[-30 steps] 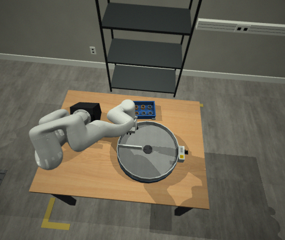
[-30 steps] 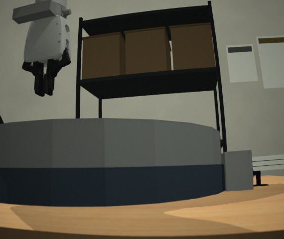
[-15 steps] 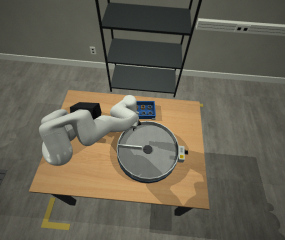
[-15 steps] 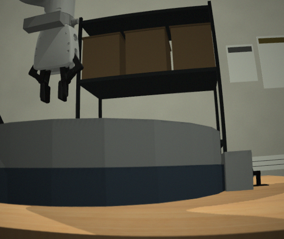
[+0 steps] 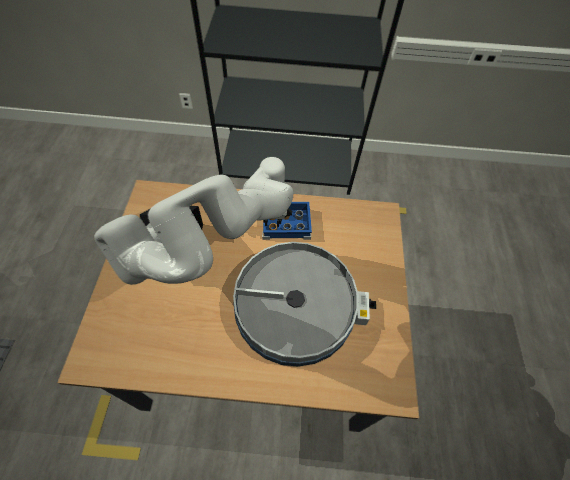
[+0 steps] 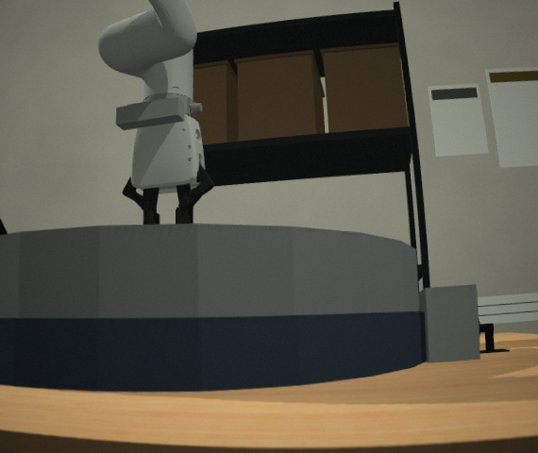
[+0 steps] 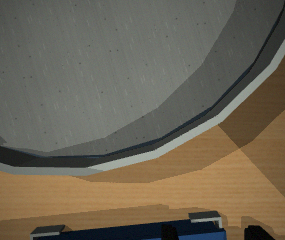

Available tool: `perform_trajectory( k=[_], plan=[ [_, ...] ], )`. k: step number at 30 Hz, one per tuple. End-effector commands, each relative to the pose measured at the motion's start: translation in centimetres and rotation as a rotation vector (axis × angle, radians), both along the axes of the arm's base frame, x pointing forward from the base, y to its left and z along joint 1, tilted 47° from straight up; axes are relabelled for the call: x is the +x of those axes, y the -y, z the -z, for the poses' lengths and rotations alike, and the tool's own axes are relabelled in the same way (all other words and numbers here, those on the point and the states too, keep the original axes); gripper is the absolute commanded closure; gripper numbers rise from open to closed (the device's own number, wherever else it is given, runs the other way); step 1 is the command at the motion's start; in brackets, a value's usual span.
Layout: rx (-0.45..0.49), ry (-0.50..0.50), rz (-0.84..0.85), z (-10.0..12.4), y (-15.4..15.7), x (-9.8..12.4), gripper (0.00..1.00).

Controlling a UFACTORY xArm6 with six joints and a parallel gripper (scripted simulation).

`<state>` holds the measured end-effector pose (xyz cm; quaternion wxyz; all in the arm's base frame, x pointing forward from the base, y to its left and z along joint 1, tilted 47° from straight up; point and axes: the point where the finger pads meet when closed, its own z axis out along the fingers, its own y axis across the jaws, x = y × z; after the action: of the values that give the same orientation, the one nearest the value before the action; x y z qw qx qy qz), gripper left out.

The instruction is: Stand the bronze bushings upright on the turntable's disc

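The blue crate (image 5: pixel 286 221) sits on the table behind the turntable, and its front edge shows at the bottom of the wrist view (image 7: pixel 132 232). Several bushings stand in its cells; the front left one (image 5: pixel 273 225) looks bronze, and the others are too small to tell apart. My gripper (image 6: pixel 166 214) hangs straight down over the crate's back left part, open, with a clear gap between the fingers. The fingertips are hidden behind the turntable wall. The grey disc (image 5: pixel 295 302) with its dark hub (image 5: pixel 294 298) holds no bushings.
A pale wiper bar (image 5: pixel 259 293) runs from the hub to the disc's left rim. The turntable's raised rim (image 7: pixel 192 137) lies close to the crate's front. A control box (image 5: pixel 363 305) sits on its right side. A black shelf rack (image 5: pixel 290 93) stands behind the table.
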<state>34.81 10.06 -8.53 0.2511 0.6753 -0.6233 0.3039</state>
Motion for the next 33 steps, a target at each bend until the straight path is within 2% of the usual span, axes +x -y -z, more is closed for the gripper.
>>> perform_trajectory(
  k=[1, 2, 3, 9, 10, 33],
  plan=[
    [-0.017, 0.001, 0.008, 4.8, -2.9, 1.7, 0.59],
    [-0.017, 0.001, 0.008, 4.8, -2.9, 1.7, 0.59],
    [-0.017, 0.001, 0.008, 7.8, -4.6, 2.4, 0.59],
    [-0.016, 0.001, 0.008, 12.9, -7.5, 3.9, 0.59],
    [-0.016, 0.001, 0.008, 13.2, -7.6, 4.0, 0.59],
    [-0.017, 0.001, 0.008, 13.7, -8.2, 4.6, 0.59]
  ],
)
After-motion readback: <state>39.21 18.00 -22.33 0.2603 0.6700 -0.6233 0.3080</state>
